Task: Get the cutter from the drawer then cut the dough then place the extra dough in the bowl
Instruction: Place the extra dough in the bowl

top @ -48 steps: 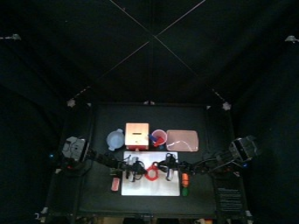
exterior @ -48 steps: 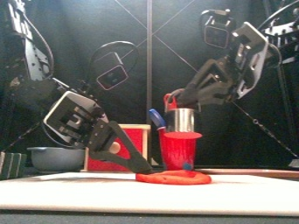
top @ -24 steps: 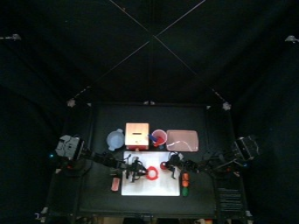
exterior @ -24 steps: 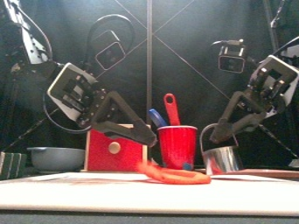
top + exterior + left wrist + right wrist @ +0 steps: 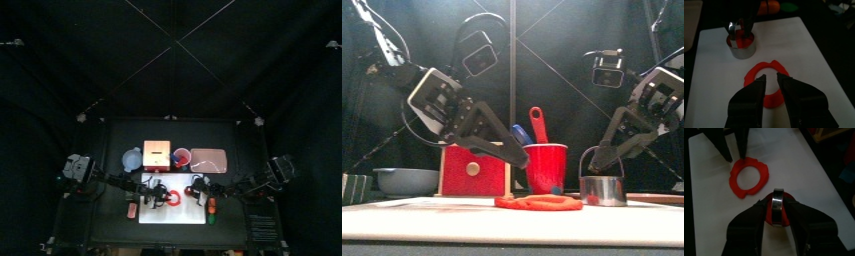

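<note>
A red dough ring [image 5: 539,203] lies flat on the white cutting board [image 5: 175,215]. My left gripper [image 5: 771,82] hangs open just above the ring [image 5: 763,84], holding nothing. The round metal cutter [image 5: 603,190] stands on the board to the right of the ring, with red dough inside it [image 5: 741,46]. My right gripper [image 5: 777,214] is open around the cutter's wire handle. In the top view the two grippers [image 5: 155,192] [image 5: 197,190] face each other over the board.
Behind the board stand the wooden box with its red drawer front [image 5: 476,170], a red cup with toy knives [image 5: 545,167], the blue-grey bowl [image 5: 405,180] at the left and the pink tray [image 5: 209,158] at the right. Small toy foods [image 5: 211,208] [image 5: 132,212] lie near the front.
The right gripper came down with the cutter and set it on the board right of the ring. The left gripper rose off the ring, which now lies flat.
</note>
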`<control>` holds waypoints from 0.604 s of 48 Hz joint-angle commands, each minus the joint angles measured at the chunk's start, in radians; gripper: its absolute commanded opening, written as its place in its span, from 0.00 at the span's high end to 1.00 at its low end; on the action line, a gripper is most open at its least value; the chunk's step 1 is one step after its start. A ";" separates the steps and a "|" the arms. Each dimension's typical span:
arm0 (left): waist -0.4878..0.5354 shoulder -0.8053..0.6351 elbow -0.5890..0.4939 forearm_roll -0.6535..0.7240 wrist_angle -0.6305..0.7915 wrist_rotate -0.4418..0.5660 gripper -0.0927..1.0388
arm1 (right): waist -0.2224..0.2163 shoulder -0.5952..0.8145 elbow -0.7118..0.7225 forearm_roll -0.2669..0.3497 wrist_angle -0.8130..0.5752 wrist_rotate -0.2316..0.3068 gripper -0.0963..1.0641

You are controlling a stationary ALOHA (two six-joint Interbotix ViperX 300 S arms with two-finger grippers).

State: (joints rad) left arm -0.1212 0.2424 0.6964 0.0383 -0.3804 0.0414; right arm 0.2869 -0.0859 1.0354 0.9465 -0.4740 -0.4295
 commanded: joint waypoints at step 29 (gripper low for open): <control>0.058 0.044 -0.147 0.081 0.158 0.044 0.14 | -0.005 -0.114 0.015 -0.081 0.017 -0.002 0.19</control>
State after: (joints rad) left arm -0.0706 0.2991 0.5768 0.1197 -0.2209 0.0874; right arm 0.2853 -0.1595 1.0538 0.8682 -0.4541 -0.4310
